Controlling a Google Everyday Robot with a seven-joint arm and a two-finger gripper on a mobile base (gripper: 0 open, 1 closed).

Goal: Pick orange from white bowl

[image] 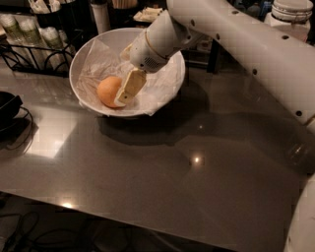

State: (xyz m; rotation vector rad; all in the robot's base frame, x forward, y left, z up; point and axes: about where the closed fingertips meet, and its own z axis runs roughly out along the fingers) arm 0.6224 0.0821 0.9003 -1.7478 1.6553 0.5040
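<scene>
The orange (107,91) lies in the left half of the white bowl (170,87), on its crumpled white paper lining. The bowl stands on the far left part of the grey table (147,167). My gripper (124,94) reaches down into the bowl from the upper right on the white arm (236,39). Its cream-coloured tip rests against the orange's right side, low in the bowl. The far side of the orange and the gripper's other side are hidden.
A black wire rack (34,54) with small jars stands behind the bowl at the left. A black object with cables (7,110) lies at the left edge. A white lidded jar (293,12) stands at the back right. Containers (101,15) line the back.
</scene>
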